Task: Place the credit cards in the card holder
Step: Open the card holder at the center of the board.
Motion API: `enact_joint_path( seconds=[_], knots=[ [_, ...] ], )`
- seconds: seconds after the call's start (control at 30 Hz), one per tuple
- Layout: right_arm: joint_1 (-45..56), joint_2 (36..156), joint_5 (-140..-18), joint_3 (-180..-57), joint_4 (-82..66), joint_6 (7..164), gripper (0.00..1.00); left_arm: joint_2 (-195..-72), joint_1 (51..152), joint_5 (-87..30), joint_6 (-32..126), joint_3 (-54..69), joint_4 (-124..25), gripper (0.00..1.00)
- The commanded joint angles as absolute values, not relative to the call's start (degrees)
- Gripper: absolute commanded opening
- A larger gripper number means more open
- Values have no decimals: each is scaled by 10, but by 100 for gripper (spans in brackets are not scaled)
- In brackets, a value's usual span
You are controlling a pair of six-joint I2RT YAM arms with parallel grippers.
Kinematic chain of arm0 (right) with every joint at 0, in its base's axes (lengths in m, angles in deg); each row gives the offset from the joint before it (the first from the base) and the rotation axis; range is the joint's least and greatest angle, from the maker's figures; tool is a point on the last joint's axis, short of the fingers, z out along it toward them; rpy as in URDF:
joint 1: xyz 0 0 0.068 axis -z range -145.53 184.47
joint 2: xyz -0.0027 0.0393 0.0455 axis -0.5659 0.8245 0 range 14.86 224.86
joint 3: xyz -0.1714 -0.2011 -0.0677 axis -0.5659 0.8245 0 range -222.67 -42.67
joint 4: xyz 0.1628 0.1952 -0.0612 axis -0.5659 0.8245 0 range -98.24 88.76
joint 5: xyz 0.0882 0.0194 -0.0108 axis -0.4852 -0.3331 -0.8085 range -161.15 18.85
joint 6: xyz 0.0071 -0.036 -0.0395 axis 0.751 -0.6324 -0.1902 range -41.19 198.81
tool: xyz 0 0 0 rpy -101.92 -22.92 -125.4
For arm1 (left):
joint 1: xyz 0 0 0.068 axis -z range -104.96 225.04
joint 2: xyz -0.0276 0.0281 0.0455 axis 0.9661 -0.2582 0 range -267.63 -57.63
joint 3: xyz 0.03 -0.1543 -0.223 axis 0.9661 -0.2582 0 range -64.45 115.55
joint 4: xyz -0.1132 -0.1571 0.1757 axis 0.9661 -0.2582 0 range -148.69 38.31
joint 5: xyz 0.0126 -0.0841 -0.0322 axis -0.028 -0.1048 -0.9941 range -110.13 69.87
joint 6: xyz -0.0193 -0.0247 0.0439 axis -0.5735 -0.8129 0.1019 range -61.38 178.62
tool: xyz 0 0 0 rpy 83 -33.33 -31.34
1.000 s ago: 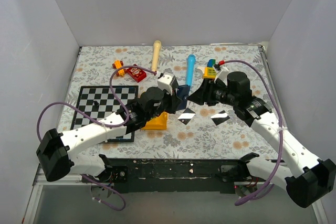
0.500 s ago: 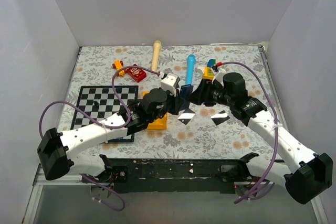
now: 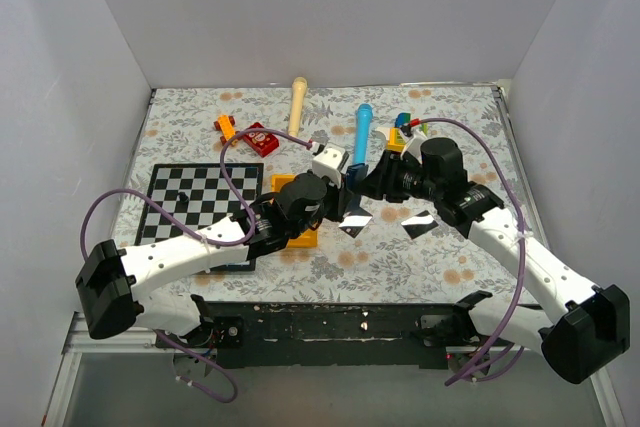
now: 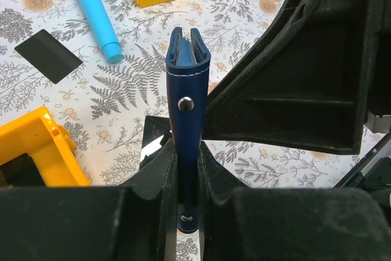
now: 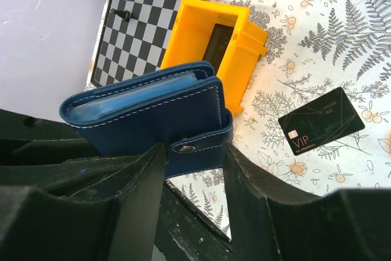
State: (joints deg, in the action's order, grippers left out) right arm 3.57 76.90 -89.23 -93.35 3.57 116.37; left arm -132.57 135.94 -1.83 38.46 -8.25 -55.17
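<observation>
The card holder (image 4: 188,84), a navy-blue wallet with a silver snap stud, stands upright above the table, and my left gripper (image 4: 187,151) is shut on its lower edge. In the right wrist view the card holder (image 5: 153,114) shows its light blue inside at the top. My right gripper (image 5: 194,157) is open, with a finger on each side of the wallet's snap strap. In the top view the two grippers meet at the card holder (image 3: 346,183). Two black credit cards lie flat on the floral cloth, one (image 3: 355,223) just below the grippers and one (image 3: 418,224) to its right.
A yellow box (image 3: 297,232) sits under my left wrist, beside a chessboard (image 3: 200,207). Behind the grippers lie a blue marker (image 3: 362,132), a wooden stick (image 3: 298,102), a red packet (image 3: 260,139), an orange toy (image 3: 226,129) and a coloured block toy (image 3: 401,135).
My right arm has stayed at the wallet and its jaws have narrowed around the strap. My left arm has shifted slightly right, still holding the wallet.
</observation>
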Motion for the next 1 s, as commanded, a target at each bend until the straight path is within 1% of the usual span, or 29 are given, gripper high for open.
enact_joint_path(
  seconds=[0.0, 0.07, 0.17, 0.23, 0.33, 0.37, 0.5, 0.77, 0.8, 0.83, 0.87, 0.97],
  knots=[
    [31, 778, -857, -926, 27, 1166, 48, -1294, 1371, -23, 389, -75, -520, 0],
    [32, 778, -838, -925, 39, 1169, 44, -1282, 1371, -23, 391, -86, -494, 0],
    [31, 780, -808, -925, 54, 1172, 35, -1270, 1371, -21, 393, -95, -486, 0],
    [32, 783, -791, -925, 66, 1176, 25, -1264, 1371, -21, 394, -100, -482, 0],
    [32, 794, -756, -932, 94, 1184, 6, -1255, 1371, -16, 395, -105, -479, 0],
    [32, 798, -739, -938, 111, 1184, 1, -1252, 1371, -12, 396, -107, -480, 0],
    [32, 812, -683, -954, 159, 1190, 1, -1239, 1371, 3, 397, -115, -479, 0],
    [33, 783, -646, -951, 172, 1178, 1, -1239, 1371, 33, 397, -117, -496, 0],
    [33, 772, -642, -948, 171, 1173, 4, -1242, 1371, 42, 397, -114, -504, 0],
    [33, 759, -641, -944, 165, 1169, 12, -1247, 1371, 49, 397, -108, -513, 0],
    [33, 743, -647, -937, 152, 1158, 26, -1253, 1371, 60, 396, -102, -533, 0],
    [33, 688, -675, -918, 107, 1135, 49, -1268, 1371, 76, 400, -92, -560, 0]
  ],
)
